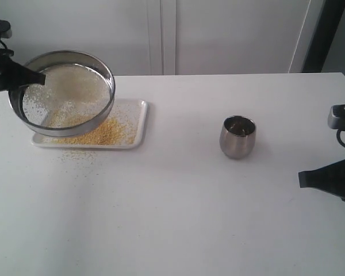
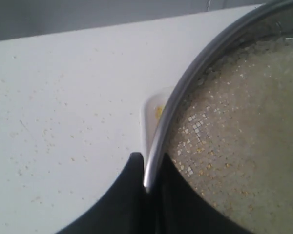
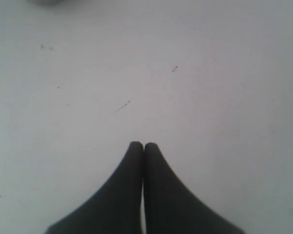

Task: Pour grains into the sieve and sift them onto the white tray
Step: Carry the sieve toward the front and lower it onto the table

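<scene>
Left gripper (image 2: 145,168): clenched on the thin steel rim of the sieve (image 1: 66,92), one finger inside the wall, one outside. Grasping at that single spot only, with the whole round body carried out beyond the fingertips, clear of the table (image 1: 178,201) and tilted rather than level.

Grains (image 1: 106,132): golden heap on the white tray (image 1: 139,115), directly beneath the held sieve. Pale coarser bits spread over the mesh, just past the inner finger. A thin scatter also on the bare table, outside the tray's rim, below and to one side of the load.

Right gripper (image 3: 143,146): clamped shut on nothing, fingers pressed flat together above bare table, well apart from the sieve. Steel cup (image 1: 237,137) upright between the two grippers, nearer the right one.

Judged as sifting well under way, with mostly coarse remainder left on the mesh.

Likely trouble from here:
- Rotating or slipping in the pinch: smooth rim, one contact point, wide load hanging off it; a hard shake enough to swing it.
- Coarse bits sliding over the low side of the rim if tilted further, landing among the sifted heap.
- More fines dropping past the tray's edge, since part of the sieve overhangs it.
- Knocking the tray out of place if lowered while shaking.
</scene>
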